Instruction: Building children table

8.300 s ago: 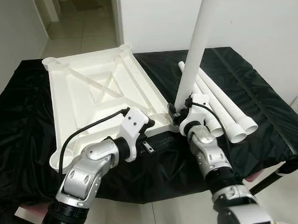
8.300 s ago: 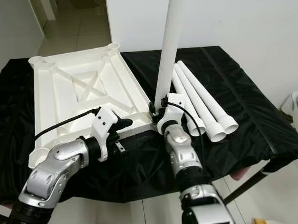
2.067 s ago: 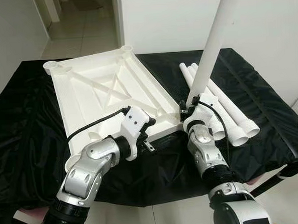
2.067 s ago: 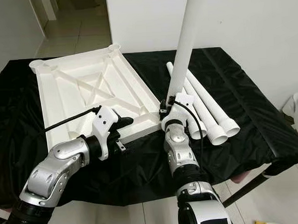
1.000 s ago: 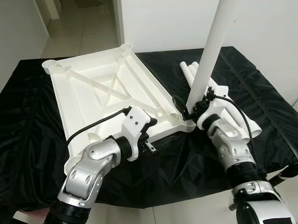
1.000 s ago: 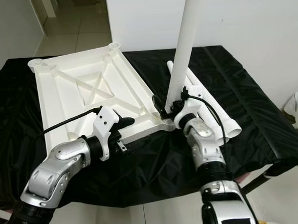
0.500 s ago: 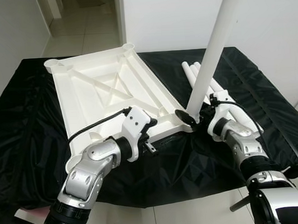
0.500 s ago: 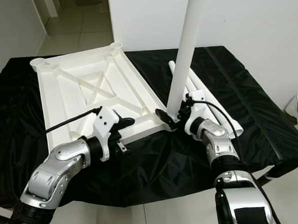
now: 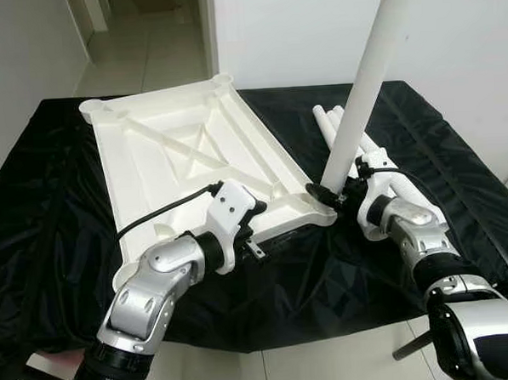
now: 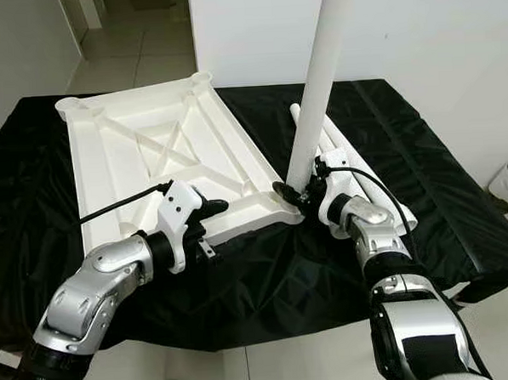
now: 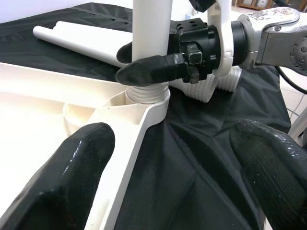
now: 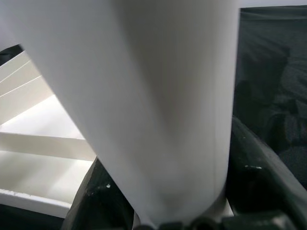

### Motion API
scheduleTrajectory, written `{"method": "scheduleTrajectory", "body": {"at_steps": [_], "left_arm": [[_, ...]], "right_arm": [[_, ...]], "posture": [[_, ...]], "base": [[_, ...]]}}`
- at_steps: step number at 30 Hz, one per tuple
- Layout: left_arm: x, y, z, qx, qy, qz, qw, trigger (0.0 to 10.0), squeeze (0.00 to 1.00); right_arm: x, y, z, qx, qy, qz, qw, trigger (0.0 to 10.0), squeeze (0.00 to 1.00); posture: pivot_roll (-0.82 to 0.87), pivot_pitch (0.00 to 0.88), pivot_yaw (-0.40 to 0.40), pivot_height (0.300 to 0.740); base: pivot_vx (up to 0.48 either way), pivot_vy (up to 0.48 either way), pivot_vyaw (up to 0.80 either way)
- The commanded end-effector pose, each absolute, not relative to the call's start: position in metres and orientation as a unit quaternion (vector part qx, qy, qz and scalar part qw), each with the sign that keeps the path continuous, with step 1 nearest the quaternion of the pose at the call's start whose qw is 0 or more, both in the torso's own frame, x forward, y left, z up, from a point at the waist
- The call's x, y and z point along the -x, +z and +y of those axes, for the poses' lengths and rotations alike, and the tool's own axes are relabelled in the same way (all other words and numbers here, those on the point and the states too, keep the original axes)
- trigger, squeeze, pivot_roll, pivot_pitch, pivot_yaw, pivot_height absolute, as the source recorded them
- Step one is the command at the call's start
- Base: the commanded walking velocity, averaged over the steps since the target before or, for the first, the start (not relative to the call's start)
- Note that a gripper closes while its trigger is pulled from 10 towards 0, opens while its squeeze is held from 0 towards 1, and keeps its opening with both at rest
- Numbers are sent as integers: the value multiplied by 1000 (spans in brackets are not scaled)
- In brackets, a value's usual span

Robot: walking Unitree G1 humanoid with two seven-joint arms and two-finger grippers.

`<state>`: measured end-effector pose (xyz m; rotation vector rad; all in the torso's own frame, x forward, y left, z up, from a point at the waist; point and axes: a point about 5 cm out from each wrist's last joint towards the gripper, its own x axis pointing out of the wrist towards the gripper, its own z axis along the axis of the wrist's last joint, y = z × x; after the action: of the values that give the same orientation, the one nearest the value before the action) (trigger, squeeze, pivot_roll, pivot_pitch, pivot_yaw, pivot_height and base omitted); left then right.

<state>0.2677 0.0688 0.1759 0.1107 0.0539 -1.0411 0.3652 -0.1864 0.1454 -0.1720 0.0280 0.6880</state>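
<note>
Your right gripper is clamped on the upright white plastic leg tube — its threaded end sits in the near-right corner socket of the upturned white plastic tabletop on the black-draped desk. Your left gripper hangs spread wide at the tabletop's near edge, holding nothing.

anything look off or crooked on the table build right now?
The table leg held by the right claw stands about square in the tabletop's corner socket; threads show above the rim, so it isn't fully seated. Nothing looks broken.
</note>
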Motion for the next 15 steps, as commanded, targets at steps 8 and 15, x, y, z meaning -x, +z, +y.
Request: {"method": "scheduleTrajectory", "body": {"at_steps": [8, 15], "left_arm": [[-269, 176, 70, -55, -483, 27, 873, 10000, 0], [-269, 176, 70, -56, -484, 28, 873, 10000, 0]], "right_arm": [[-360, 130, -189, 90, 342, 41, 934, 0, 0], [-364, 127, -188, 59, 259, 33, 964, 10000, 0]], "posture": [[-20, 19, 4, 740], [-19, 20, 2, 740]], "base": [[0, 0, 0], [0, 0, 0]]}}
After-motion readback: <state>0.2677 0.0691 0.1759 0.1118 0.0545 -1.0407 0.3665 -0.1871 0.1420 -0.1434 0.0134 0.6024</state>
